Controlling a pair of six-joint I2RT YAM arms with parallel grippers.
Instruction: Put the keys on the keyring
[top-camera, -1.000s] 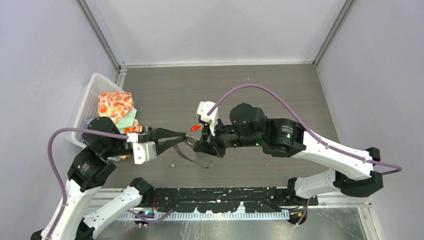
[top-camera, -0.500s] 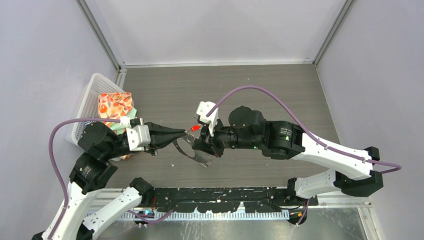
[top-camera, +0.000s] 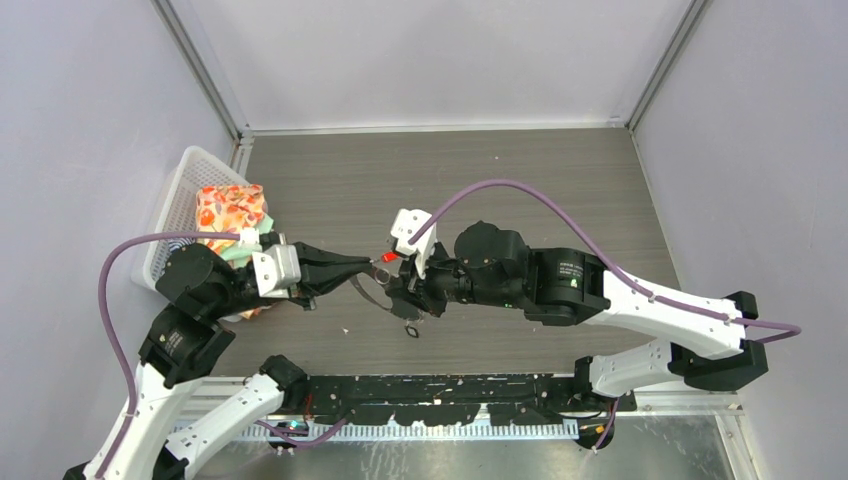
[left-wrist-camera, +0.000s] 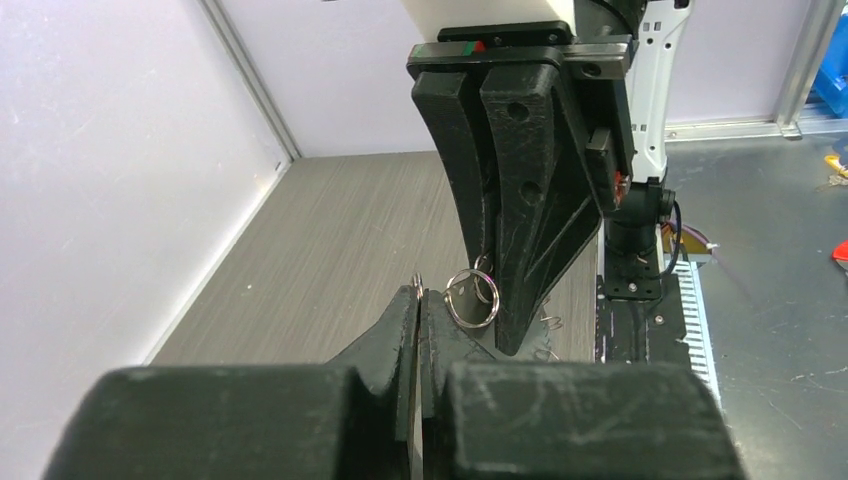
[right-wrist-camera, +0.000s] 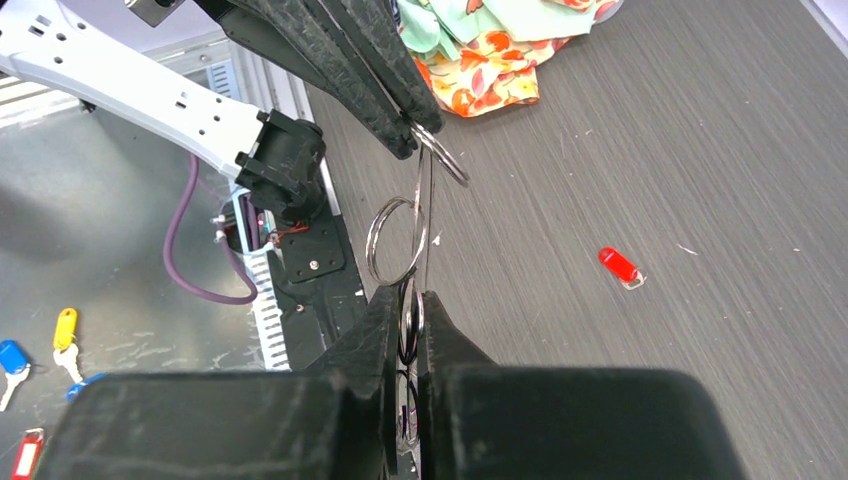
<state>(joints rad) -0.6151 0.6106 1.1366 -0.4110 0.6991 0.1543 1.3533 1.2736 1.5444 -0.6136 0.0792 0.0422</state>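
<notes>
Left claw (left-wrist-camera: 418, 300) and right claw (right-wrist-camera: 408, 302) each pinched tight on the keyring (right-wrist-camera: 394, 240)

The claws meet tip to tip above the middle of the bench (top-camera: 560, 190), silver loops strung between them. Just beyond, the red-headed key (right-wrist-camera: 620, 268) lies loose on the bench. Far left, a white basket (top-camera: 183, 185) holds patterned cloth (top-camera: 230, 210).

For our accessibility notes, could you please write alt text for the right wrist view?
The right claw and the left claw, both shut, each pinch the wire loops of the silver keyring above a grey wood-grain table. A small red-headed key lies apart on the table; a floral cloth sits behind.
</notes>
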